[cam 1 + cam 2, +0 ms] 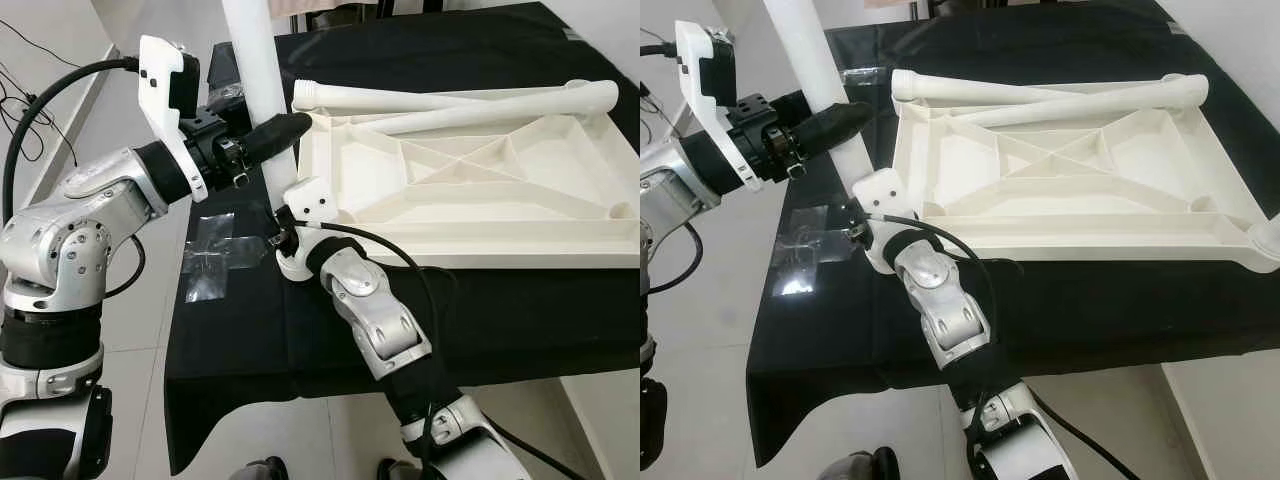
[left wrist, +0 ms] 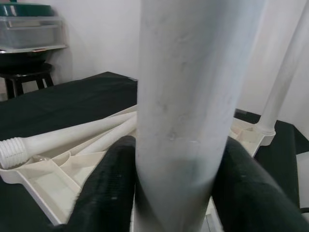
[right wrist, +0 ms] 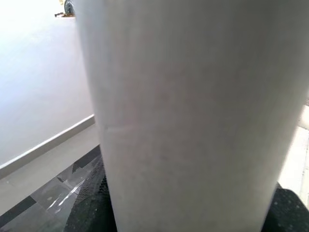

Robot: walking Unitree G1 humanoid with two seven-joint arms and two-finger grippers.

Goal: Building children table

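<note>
One upturned tabletop (image 1: 470, 190), four table legs (image 1: 440, 97), one black cloth (image 1: 250, 320), two grippers (image 1: 275, 135).

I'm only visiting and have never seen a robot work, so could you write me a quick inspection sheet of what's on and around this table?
Surface: table under a black cloth.
Job's things: white tabletop lying underside up; one table leg standing at its near left corner; two loose legs lying across its far edge; another leg standing at a far corner in the left wrist view.
Clutter: clear plastic wrap on the cloth.
Grippers: left gripper shut on the standing leg, higher up; right gripper shut on it near its base.
Cables: black cables along both arms.
Surroundings: pale tiled floor, white wall, a black stool with a plastic tub.
</note>
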